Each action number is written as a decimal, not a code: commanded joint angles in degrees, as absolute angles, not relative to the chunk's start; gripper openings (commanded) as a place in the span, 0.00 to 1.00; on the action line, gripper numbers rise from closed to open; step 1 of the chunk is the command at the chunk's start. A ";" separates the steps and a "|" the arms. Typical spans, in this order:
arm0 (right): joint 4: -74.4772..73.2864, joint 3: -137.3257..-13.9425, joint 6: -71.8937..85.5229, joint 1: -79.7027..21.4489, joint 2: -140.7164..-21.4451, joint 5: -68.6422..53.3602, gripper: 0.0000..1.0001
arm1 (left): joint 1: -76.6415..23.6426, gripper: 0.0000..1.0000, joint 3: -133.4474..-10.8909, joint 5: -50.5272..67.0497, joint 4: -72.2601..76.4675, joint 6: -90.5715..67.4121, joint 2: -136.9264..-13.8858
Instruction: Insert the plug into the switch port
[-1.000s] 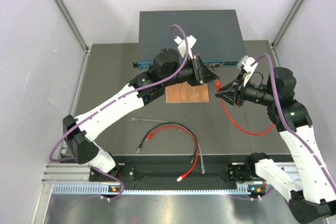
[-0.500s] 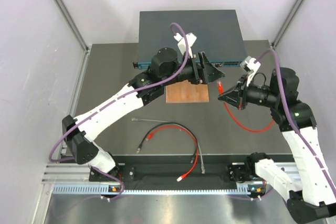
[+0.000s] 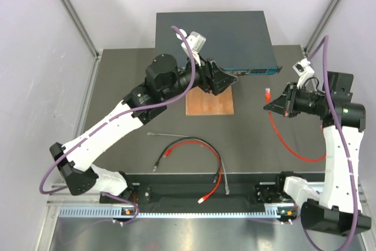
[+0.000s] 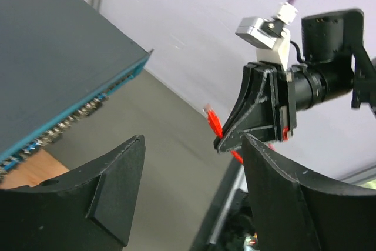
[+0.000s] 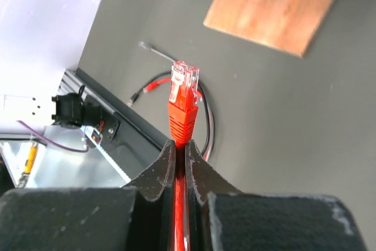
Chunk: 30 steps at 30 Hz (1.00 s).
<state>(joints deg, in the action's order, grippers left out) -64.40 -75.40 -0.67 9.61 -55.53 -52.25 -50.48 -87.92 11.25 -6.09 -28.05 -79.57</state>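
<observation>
Dark blue-grey metal, wide and flat, the switch [image 3: 214,33] lies at the middle of the bench's [image 3: 117,80] far edge in the overhead view, with its thin teal port face toward the arms. The right gripper [image 3: 275,104] hangs near the right edge, closed on the red boot of a clear-tipped plug [image 3: 267,93]. The plug is in the air near the right end of the port face but apart from it, and a thin red cable [image 3: 294,151] trails toward the right edge. The right forearm slants down and points toward the left edge, but the plug is held crosswise, its tip toward the port row rather than along it. In my judgement, if it were pushed in out of line it would jam against the face. The left arm reaches up from the near left corner. Its left gripper [image 3: 226,79] hovers just before the port face, above the far edge of a flat brown wooden board [image 3: 210,104]. The two arms could clash there.

Left wrist view: the left gripper's black fingers [image 4: 111,198] stand wide apart and hold nothing. Ports run along the teal strip to the left. Beyond, the right gripper carries the plug well short of them.

Right wrist view: the jaws are pinched narrow on the boot, and the plug stands proud of the tips. It points toward the far edge, over loose red and black cables [image 5: 170,86]. Held only behind the head, the plug could tilt or slide back under insertion force. Trailing slack could also tug it off line.
</observation>
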 commanded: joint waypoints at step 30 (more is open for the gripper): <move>-69.35 -90.53 -0.88 12.22 -78.31 -47.73 0.00 | -40.26 0.89 -94.13 22.15 -20.13 -15.73 -80.68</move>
